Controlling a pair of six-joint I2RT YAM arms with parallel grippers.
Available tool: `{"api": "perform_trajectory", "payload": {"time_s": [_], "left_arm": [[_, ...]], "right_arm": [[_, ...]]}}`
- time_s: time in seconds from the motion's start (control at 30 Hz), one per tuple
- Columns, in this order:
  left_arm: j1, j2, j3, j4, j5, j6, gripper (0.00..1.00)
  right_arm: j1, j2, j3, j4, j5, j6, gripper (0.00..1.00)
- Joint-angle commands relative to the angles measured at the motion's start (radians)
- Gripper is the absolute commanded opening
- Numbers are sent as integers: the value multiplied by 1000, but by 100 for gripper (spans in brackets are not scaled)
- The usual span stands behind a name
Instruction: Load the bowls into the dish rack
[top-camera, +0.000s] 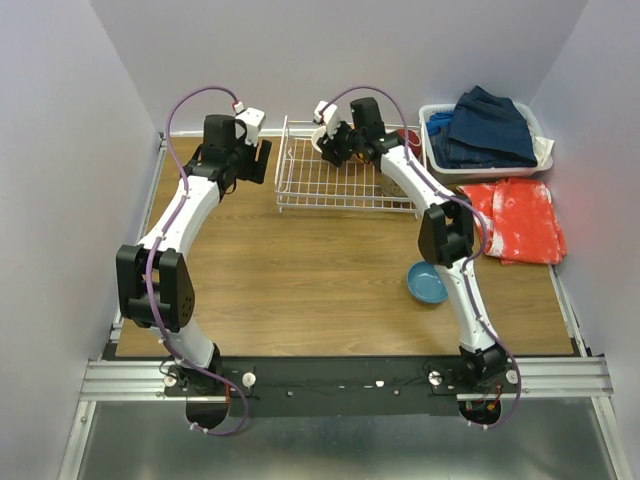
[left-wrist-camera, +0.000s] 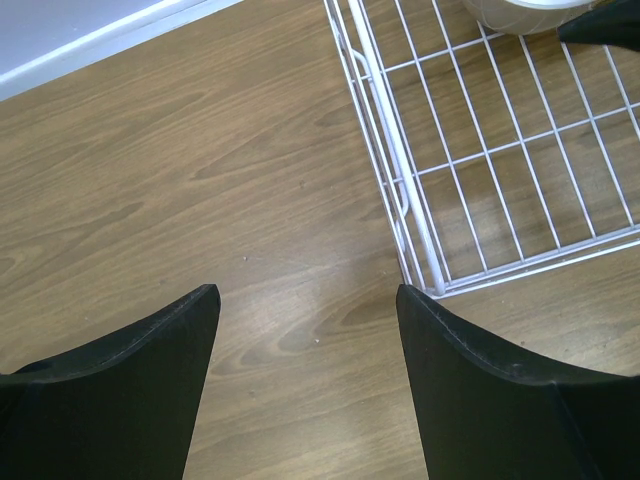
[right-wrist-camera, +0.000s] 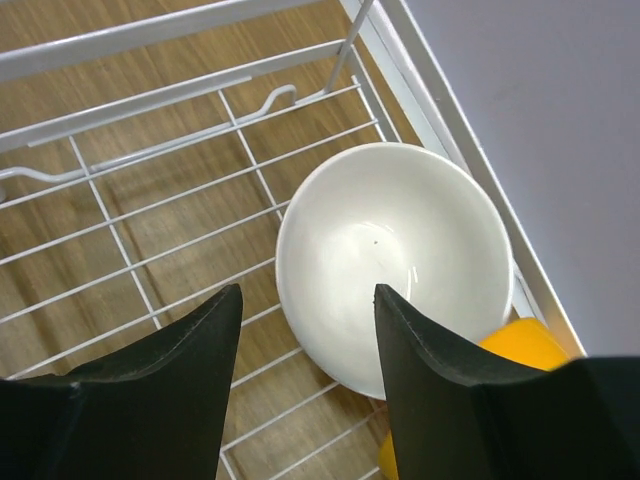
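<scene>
A white bowl (right-wrist-camera: 400, 250) lies in the far corner of the white wire dish rack (right-wrist-camera: 150, 100), with an orange bowl (right-wrist-camera: 520, 345) tucked beside it. My right gripper (right-wrist-camera: 308, 295) hovers just above the white bowl's near rim. It is open, one finger over the bowl's inside and one outside, gripping nothing. From above, the right gripper (top-camera: 335, 150) sits over the back of the dish rack (top-camera: 335, 190). The left gripper (left-wrist-camera: 308, 300) stands open over bare wood, just left of the rack's corner (left-wrist-camera: 400, 190). A blue bowl (top-camera: 427, 283) rests on the table by the right arm.
A white plastic basket (top-camera: 440, 160) of blue clothes stands at the back right, and an orange cloth (top-camera: 520, 220) lies in front of it. Walls close in on the left, back and right. The right arm reaches across the rack's right end.
</scene>
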Motion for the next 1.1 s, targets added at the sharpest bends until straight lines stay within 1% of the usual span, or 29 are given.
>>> {"api": "perform_trajectory", "payload": {"time_s": [0.0, 0.13, 0.23, 0.27, 0.33, 0.37, 0.53, 0.57, 0.7, 0.77, 0.83, 0.87, 0.9, 0.93, 1.07], "left_arm": [[-2, -48, -19, 11, -21, 12, 81], [-2, -42, -22, 13, -16, 7, 81], [-1, -37, -16, 14, -13, 7, 81], [-2, -36, -16, 16, -12, 6, 81], [-1, -36, -17, 15, -12, 6, 81], [-1, -34, -19, 15, -10, 6, 81], [-1, -37, -28, 18, -3, -2, 81], [-1, -39, -31, 18, -1, -2, 81], [-1, -44, -34, 21, -1, -3, 81], [-1, -47, -36, 21, 3, -6, 81], [-1, -48, -36, 24, 10, -10, 81], [-1, -50, -37, 22, 11, -13, 81], [-1, -51, -36, 24, 13, -11, 81], [-1, -53, -37, 22, 16, -14, 81], [-1, -53, -43, 25, 22, -20, 81]], "right_arm": [[27, 51, 37, -4, 29, -47, 61], [38, 67, 49, -4, 29, -58, 54], [42, 72, 57, -4, 25, -58, 38], [42, 71, 62, -9, 18, -58, 30], [46, 66, 59, -15, 2, -61, 20], [46, 64, 55, -14, -1, -61, 13], [59, 49, 52, -14, -15, -53, 8], [61, 43, 51, -9, -23, -48, 1], [65, 11, 49, 23, -61, 45, 1], [65, -1, 59, 46, -107, 94, 1], [65, -24, 59, 65, -167, 175, 1], [65, -32, 46, 100, -182, 211, 0], [64, -43, 37, 124, -196, 293, 0], [59, -57, 31, 146, -227, 335, 1], [50, -58, 32, 239, -264, 505, 1]]}}
